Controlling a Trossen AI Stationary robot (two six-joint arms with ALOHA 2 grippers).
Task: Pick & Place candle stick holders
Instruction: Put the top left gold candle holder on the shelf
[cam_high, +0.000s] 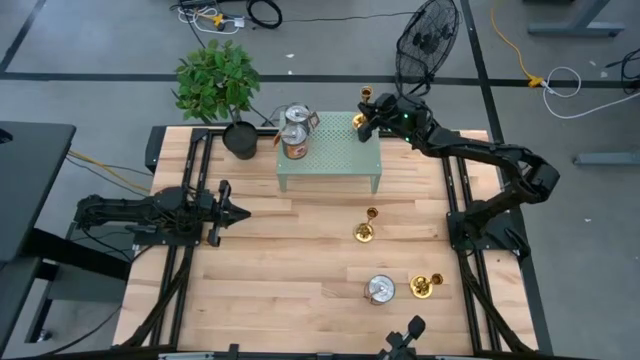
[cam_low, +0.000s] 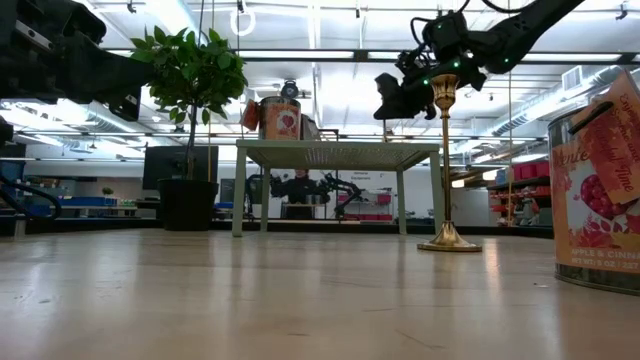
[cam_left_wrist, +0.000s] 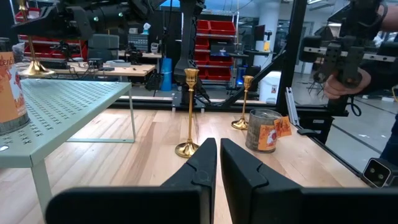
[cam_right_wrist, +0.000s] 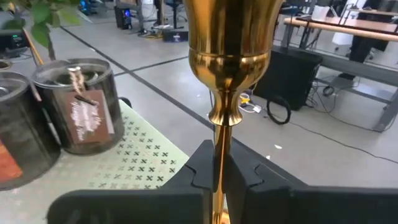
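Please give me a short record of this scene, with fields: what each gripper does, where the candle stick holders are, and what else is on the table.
right gripper: shut on a candle stick holder, by its stem, over the green perforated stand
left gripper: shut, empty, waiting at the table's left side
other holders: two upright on the table
tins: two on the stand, one on the table
plant: beside the stand

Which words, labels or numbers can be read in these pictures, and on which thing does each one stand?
"APPLE & CINN...": bottom of the label on the tin at the right edge of the low view; the word is cut off.
Larger script on that same label: too slanted and cut off to read.
Tag on the dark tin on the green shelf: too blurred.
Label on the tin near the candle holders: too small.
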